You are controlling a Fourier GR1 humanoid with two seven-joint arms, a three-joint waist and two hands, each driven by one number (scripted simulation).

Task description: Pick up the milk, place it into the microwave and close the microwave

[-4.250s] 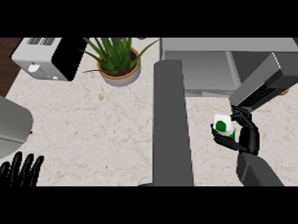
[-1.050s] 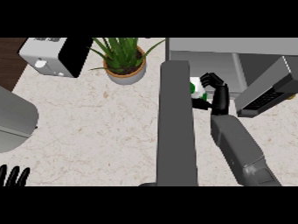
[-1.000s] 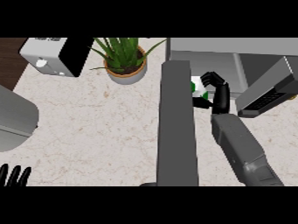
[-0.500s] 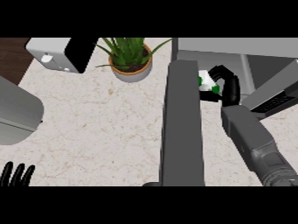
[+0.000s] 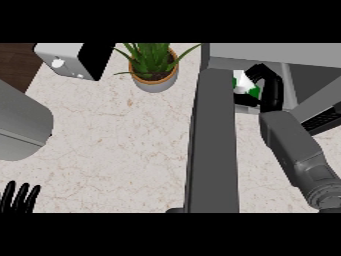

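Observation:
The milk [image 5: 242,82] is a small white carton with green marks, and it sits at the mouth of the microwave [image 5: 291,55] at the upper right. My right hand [image 5: 267,85] reaches into that opening, its black fingers curled round the carton and hiding its right side. The microwave door [image 5: 211,145] stands open as a long dark grey slab running down the middle of the view, just left of my right forearm. My left hand [image 5: 14,199] rests at the lower left edge, fingers straight and pointing up.
A potted green plant [image 5: 154,65] stands just left of the microwave. A toaster [image 5: 75,59] sits at the upper left, and a large grey rounded appliance [image 5: 7,120] fills the left edge. The marble counter [image 5: 121,150] lies between them.
My right hand has carried the milk from the counter up and leftward, past the open door, into the microwave's opening. The view has shifted with it. My left hand has stayed low at the left.

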